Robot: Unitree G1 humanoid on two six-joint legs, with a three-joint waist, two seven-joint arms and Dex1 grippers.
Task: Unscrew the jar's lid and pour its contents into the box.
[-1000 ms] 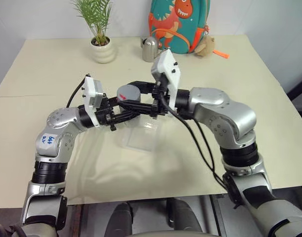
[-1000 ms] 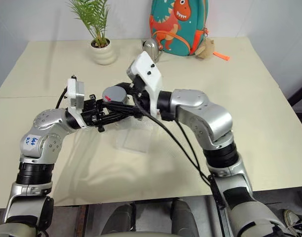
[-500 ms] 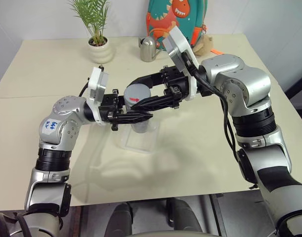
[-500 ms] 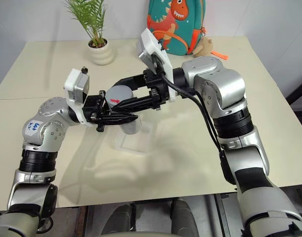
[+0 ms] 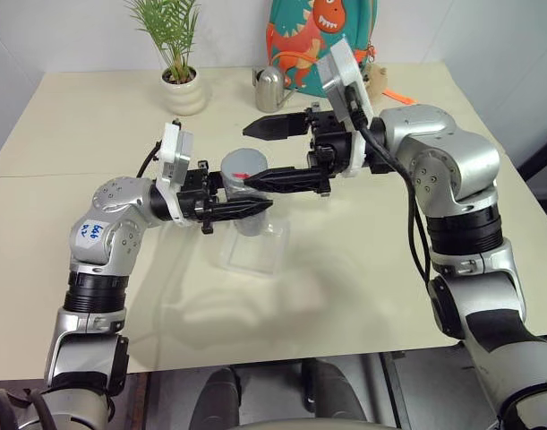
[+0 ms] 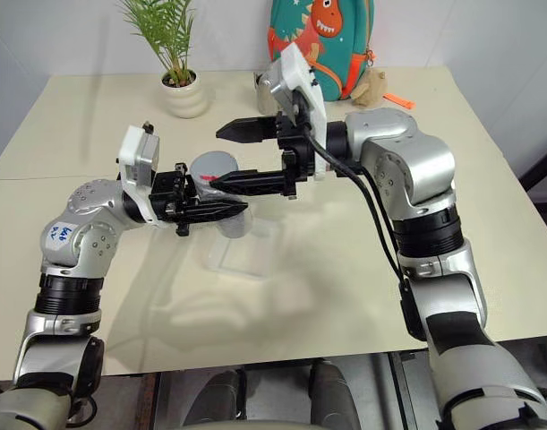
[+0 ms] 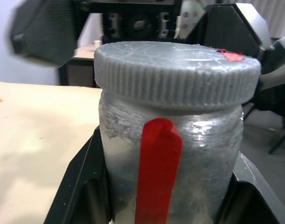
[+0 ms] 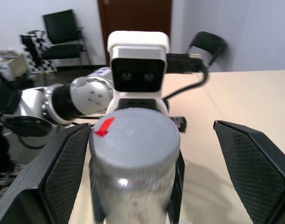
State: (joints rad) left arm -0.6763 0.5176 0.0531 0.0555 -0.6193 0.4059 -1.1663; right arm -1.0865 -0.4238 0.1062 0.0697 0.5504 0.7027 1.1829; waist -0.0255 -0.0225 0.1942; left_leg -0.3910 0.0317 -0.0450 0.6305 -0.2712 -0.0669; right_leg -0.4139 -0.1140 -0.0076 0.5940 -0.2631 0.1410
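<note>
The grey jar (image 5: pixel 248 208) hangs upright over the clear box (image 5: pixel 252 253), with my left gripper (image 5: pixel 252 207) shut on its body. Up close in the left wrist view, the jar (image 7: pixel 189 154) carries a red stripe and sits between the black fingers (image 7: pixel 79 186). The ribbed grey lid (image 5: pixel 241 164) with a small red mark sits on the jar's mouth. My right gripper (image 5: pixel 266 154) is open, its fingers spread wide on either side of the lid (image 8: pixel 133 135). One fingertip rests close by the lid's edge. The contents are hidden inside the jar.
At the table's far edge stand a white plant pot (image 5: pixel 183 90), a shiny watering can (image 5: pixel 271 88) and a dinosaur backpack (image 5: pixel 316 40), with a plush toy (image 5: pixel 377 79) beside it. Bare table (image 5: pixel 85 152) lies around the box.
My right gripper, shut on the lid before, has opened wide and drawn slightly up and to the right. The left gripper keeps the jar in about the same place.
</note>
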